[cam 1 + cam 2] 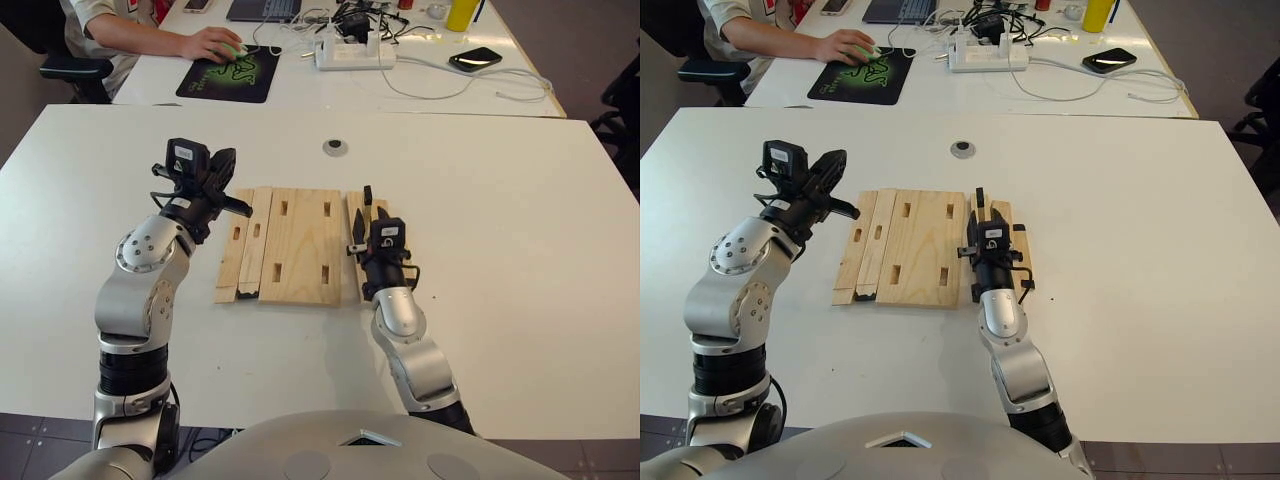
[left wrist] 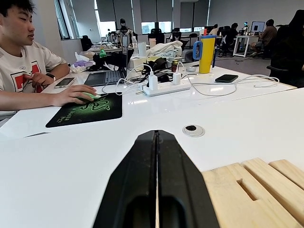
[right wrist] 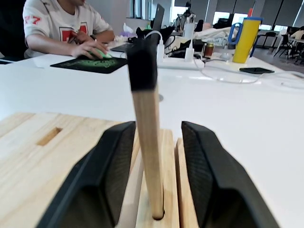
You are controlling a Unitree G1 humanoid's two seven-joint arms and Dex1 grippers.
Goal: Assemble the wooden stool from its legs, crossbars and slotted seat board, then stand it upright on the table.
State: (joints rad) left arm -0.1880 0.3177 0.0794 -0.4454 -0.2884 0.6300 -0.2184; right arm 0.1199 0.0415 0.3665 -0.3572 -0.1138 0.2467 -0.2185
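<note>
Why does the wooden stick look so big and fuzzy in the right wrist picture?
Right wrist view: the stick stands very close to the camera, inside the right gripper with jaws open, so it looks oversized and soft, while the yellow cup far behind looks sharper. Right eye view: the same stick looks small and crisp.

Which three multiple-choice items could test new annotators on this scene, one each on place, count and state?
1. Where does the black-tipped stick stand?
A) on the plank right of the seat board
B) on the seat board
C) on the mouse mat

2. How many slots show in the seat board?
A) two
B) four
C) six

3. The left gripper is
A) open
B) shut
C) holding a plank

Key: 1A, it rises from that plank inside the open right gripper; 2B, four slots show; 3B, its fingers meet.
</note>
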